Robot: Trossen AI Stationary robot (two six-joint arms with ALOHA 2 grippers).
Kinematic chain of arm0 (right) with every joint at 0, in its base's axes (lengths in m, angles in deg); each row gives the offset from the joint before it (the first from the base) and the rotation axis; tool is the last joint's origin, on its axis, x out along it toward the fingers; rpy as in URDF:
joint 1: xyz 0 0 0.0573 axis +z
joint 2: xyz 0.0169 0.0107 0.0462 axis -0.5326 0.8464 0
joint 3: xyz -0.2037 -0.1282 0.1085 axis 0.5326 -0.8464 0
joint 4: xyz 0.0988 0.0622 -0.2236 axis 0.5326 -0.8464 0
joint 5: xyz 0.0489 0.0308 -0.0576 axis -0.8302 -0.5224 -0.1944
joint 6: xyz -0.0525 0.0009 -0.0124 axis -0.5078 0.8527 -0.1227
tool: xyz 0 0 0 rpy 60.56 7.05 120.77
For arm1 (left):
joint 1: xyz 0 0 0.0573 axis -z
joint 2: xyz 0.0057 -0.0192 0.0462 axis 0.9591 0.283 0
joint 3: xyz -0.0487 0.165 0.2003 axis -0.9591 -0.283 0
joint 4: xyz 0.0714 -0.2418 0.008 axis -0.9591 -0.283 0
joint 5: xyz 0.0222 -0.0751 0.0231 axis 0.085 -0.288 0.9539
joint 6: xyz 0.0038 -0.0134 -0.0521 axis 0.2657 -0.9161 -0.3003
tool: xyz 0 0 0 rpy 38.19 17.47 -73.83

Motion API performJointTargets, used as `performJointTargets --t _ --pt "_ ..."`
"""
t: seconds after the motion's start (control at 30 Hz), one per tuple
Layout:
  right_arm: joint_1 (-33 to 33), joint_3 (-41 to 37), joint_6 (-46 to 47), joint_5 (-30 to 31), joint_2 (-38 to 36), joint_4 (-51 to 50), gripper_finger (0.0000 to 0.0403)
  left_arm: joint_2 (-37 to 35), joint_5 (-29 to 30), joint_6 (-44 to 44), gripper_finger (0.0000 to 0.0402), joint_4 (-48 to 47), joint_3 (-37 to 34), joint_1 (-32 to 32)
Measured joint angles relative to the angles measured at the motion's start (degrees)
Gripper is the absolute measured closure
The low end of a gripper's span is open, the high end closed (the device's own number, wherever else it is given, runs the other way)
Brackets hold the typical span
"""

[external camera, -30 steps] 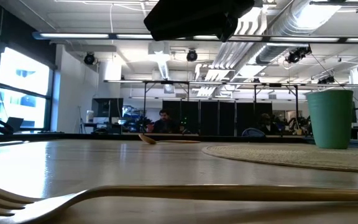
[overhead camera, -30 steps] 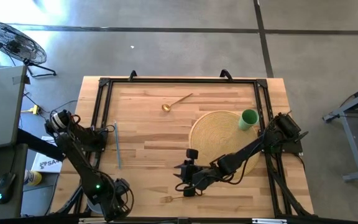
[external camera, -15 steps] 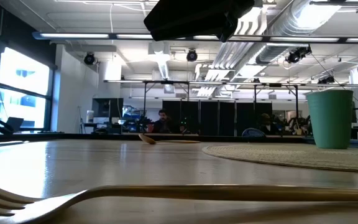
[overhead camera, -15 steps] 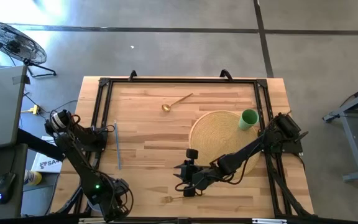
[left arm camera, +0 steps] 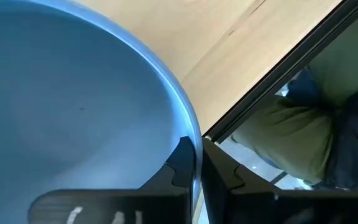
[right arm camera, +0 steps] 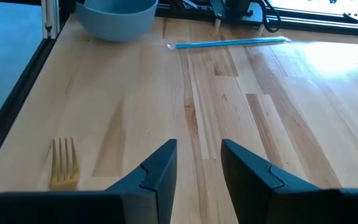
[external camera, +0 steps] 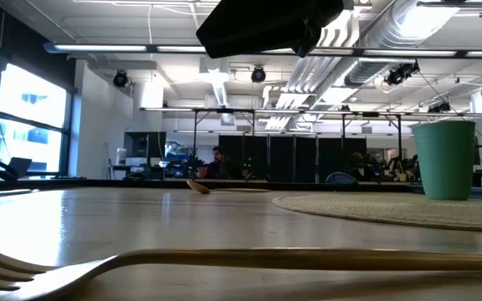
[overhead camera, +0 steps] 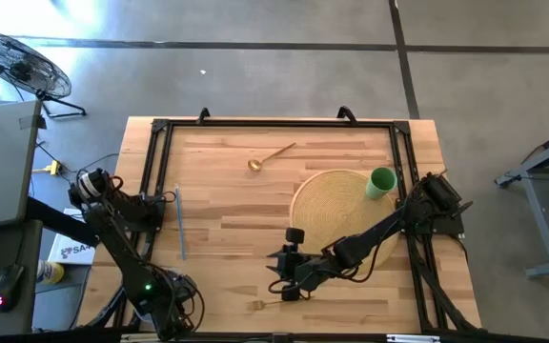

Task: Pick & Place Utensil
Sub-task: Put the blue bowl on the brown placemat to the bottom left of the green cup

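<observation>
Left gripper (left arm camera: pixel 194 149) at the front left corner of the light wooden table (overhead camera: pixel 227 191), fingers closed on the rim of a round blue bowl (left arm camera: pixel 73 106). The rim is pinched between the two dark fingers; the bowl sits at the table's front edge, beside the black frame rail.

Right gripper (right arm camera: pixel 197 149) held low over the front middle of the table, pointed toward the left edge. Its fingers are parted a little and nothing is held between them.

A gold fork (right arm camera: pixel 64 163) is seen flat on the wood just beside the right gripper, on the side toward the front edge and apart from the fingers. From overhead it is found close to the front edge, near its middle. In the low view it fills the foreground, tines to the left.

A thin blue straw (overhead camera: pixel 179 224) lies flat along the left edge, between the bowl and the far left corner.

A gold spoon (overhead camera: pixel 270 155) is noted lying toward the far edge, near its middle, well apart from both grippers.

A round woven straw-coloured placemat (overhead camera: pixel 332 200) is laid on the right half of the table. A green cup (overhead camera: pixel 381 182) stands upright on the mat's far right rim.

Beyond the table, a person (external camera: pixel 217 163) is seen seated far back in the room.
</observation>
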Motion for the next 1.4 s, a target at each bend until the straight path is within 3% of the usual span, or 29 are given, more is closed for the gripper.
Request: performJointTargets --t 0.2,0.8,1.2,1.4 --pt "0.1 0.0 -0.7 0.0 0.0 -0.1 0.0284 0.1 3.1 1.3 0.0398 -8.3 5.1 0.3" --pt "0.6 0.0 -0.7 0.9 -1.8 -2.6 0.0284 5.8 -0.6 5.6 0.0398 -8.6 6.5 0.1" --pt "1.4 0.0 -1.2 2.7 -2.9 -3.3 0.0284 14.9 4.3 13.9 0.0399 -18.8 21.7 -0.7" --pt "1.4 0.0 -1.2 2.7 -2.9 -3.8 0.0284 18.6 5.6 20.4 0.0399 -19.6 25.4 -1.8"
